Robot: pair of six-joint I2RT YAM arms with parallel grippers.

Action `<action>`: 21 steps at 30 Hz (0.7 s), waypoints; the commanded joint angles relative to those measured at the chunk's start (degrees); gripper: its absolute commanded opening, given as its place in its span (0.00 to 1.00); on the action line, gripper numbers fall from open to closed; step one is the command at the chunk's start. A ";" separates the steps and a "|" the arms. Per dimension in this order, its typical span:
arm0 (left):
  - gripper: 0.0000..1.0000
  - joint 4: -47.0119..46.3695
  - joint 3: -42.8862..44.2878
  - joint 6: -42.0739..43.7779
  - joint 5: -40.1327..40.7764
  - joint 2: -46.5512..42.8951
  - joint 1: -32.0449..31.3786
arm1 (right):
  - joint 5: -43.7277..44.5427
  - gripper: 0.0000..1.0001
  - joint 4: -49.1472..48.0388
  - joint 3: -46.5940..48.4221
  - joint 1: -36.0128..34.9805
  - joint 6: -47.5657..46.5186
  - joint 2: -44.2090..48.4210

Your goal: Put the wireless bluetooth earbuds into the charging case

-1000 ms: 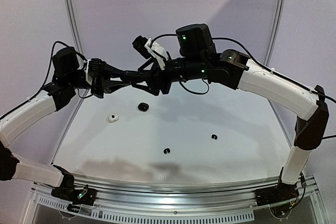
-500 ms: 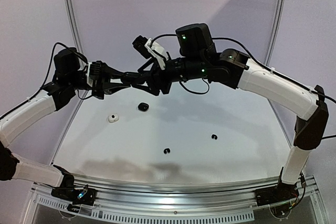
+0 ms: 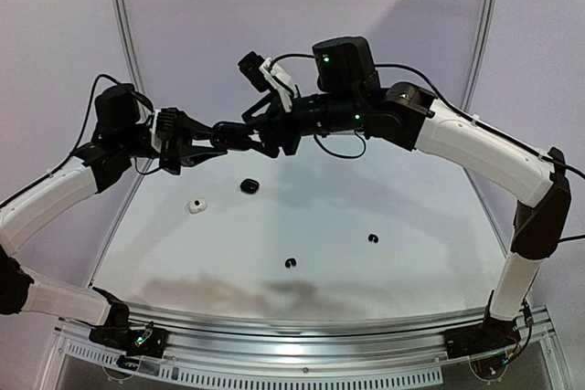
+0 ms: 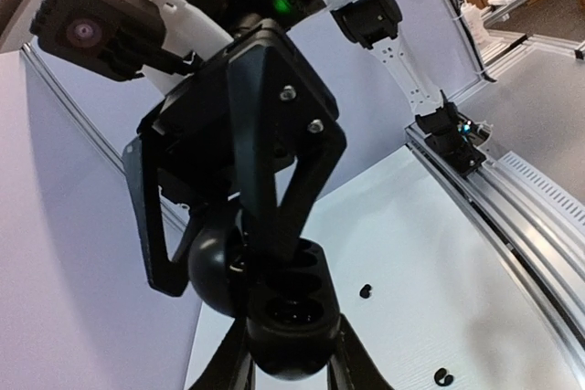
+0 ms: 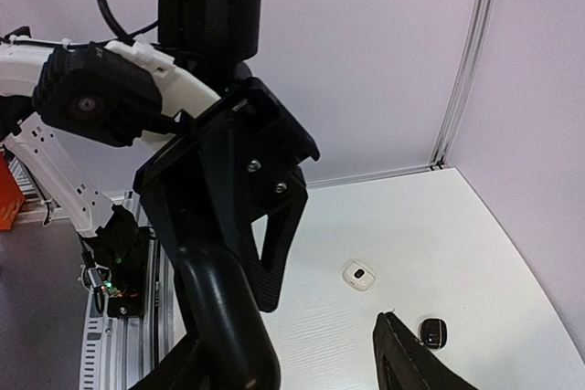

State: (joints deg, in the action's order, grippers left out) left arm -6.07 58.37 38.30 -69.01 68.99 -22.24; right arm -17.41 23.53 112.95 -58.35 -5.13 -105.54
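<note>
While raised well above the white counter (image 3: 411, 198), clamps a glossy black oval charging case (image 4: 291, 321) by its lower half with the left end effector (image 3: 222, 137), one finger pressed to each side and closed only to the case's width. Shows that case hinged open in the left wrist view, with the rounded black lid (image 4: 212, 267) tipped to one side and two dark wells facing up. Too dark in there to tell whether anything sits inside them.

Meets it nose to nose with the right end effector (image 3: 243, 137), fingers apart, one at each side of the lid and one tip close by the upper well. Cannot tell whether those fingers pinch the lid, carry something small, or merely touch it. Shows bare counter between them in the right wrist view.

Has both visible earbuds outside the case, down on the counter. Finds the left tiny glossy black hook-shaped earbud (image 3: 291, 263) toward the near edge around the middle. Finds the right tiny glossy black hook-shaped earbud (image 3: 372, 238) well apart from it on the right-arm side.

Further back, below the joined end effectors, finds a small black rounded case (image 3: 249, 186). To its left, finds a small white rounded case (image 3: 196, 205) with a dark spot on top, both lying flat and apart from each other.
</note>
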 commanded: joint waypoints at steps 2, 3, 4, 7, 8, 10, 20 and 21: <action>0.00 1.45 -0.51 -2.72 -3.49 -1.12 -0.09 | 1.17 0.57 -4.13 1.84 2.87 3.34 -1.14; 0.00 1.03 -0.53 -3.54 -3.50 -1.14 -0.10 | 0.96 0.57 -4.26 1.92 2.96 3.65 -1.20; 0.00 0.26 -0.61 -4.68 -3.43 -1.14 -0.09 | 0.64 0.57 -4.28 1.99 2.92 3.70 -1.31; 0.00 -3.14 -0.95 -9.87 -2.69 -1.18 0.07 | 0.04 0.57 -3.82 2.00 2.97 3.55 -1.68; 0.00 -3.97 -1.06 -12.04 -2.42 -1.10 0.09 | -0.18 0.57 -3.64 1.99 2.97 3.59 -1.69; 0.00 -5.18 -1.22 -17.02 -2.35 -0.85 0.26 | -0.91 0.58 -3.62 2.07 2.94 3.68 -1.69; 0.00 -12.85 -2.92 -36.12 -0.38 0.18 0.53 | -6.80 0.64 -6.48 3.23 3.64 8.92 -1.73; 0.00 -12.88 -2.91 -36.55 -0.44 0.18 0.51 | -6.92 0.64 -6.37 3.62 3.62 8.97 -1.84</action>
State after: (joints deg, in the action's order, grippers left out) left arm -16.10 56.25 7.84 -68.79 68.99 -21.91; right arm -21.93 19.86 113.86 -55.48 1.08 -106.39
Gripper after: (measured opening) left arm 0.250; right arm 0.637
